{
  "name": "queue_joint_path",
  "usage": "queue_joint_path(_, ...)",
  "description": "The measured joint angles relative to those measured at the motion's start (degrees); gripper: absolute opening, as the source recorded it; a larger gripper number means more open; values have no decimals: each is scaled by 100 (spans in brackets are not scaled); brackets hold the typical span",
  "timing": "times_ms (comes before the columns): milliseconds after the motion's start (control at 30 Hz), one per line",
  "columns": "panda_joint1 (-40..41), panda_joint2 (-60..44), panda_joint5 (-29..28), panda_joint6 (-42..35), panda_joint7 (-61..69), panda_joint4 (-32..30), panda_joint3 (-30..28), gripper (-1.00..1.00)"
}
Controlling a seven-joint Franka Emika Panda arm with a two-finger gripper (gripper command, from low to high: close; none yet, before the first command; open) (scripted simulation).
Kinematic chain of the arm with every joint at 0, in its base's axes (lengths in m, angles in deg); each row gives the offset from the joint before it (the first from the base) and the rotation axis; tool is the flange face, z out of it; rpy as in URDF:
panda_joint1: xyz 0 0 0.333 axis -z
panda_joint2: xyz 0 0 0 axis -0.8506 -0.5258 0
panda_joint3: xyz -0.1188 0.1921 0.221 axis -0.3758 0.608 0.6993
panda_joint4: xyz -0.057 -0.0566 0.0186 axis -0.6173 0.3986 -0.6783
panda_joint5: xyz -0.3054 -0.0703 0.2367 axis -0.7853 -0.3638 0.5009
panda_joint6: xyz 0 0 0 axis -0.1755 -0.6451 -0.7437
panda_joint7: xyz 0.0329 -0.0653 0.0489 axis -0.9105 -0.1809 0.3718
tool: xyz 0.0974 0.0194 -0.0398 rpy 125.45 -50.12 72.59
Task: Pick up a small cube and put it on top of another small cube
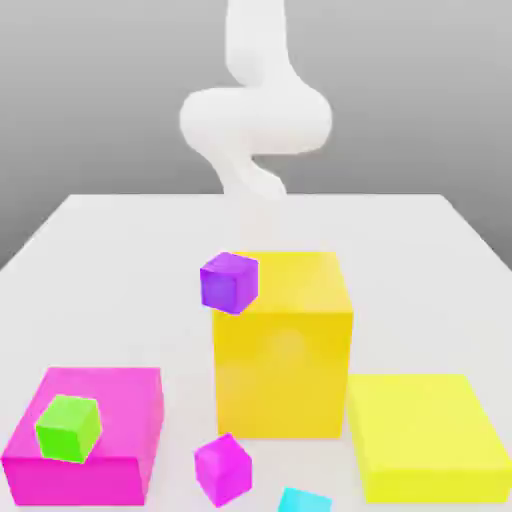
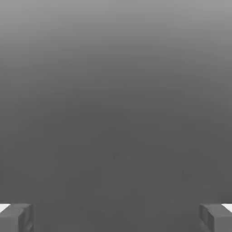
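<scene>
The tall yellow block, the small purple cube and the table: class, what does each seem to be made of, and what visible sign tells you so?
Tall yellow block: looks like smooth painted or plastic solid; flat even colour, no grain; material uncertain in a render.
Small purple cube: same matte plastic look, evenly shaded faces.
Table: plain white matte surface, no texture or reflections; could be laminate.

The small cyan cube was cut off by the bottom edge of the exterior view, only its top showing. The white arm ran out past the top edge. In the hand view, the two fingers were cropped at the lower corners, so just their grey tips appeared. The magenta block had its lower left corner just inside the frame edge.
</scene>
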Motion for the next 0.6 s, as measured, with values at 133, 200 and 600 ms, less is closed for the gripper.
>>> queue_joint_path(133, -21, -866, 147, 248, -197, 16, 34, 0)
queue_joint_path(200, -28, -1283, 204, 365, -301, 24, 61, 0)
queue_joint_path(600, -88, -3775, 239, 1091, -1147, 65, 257, 0)
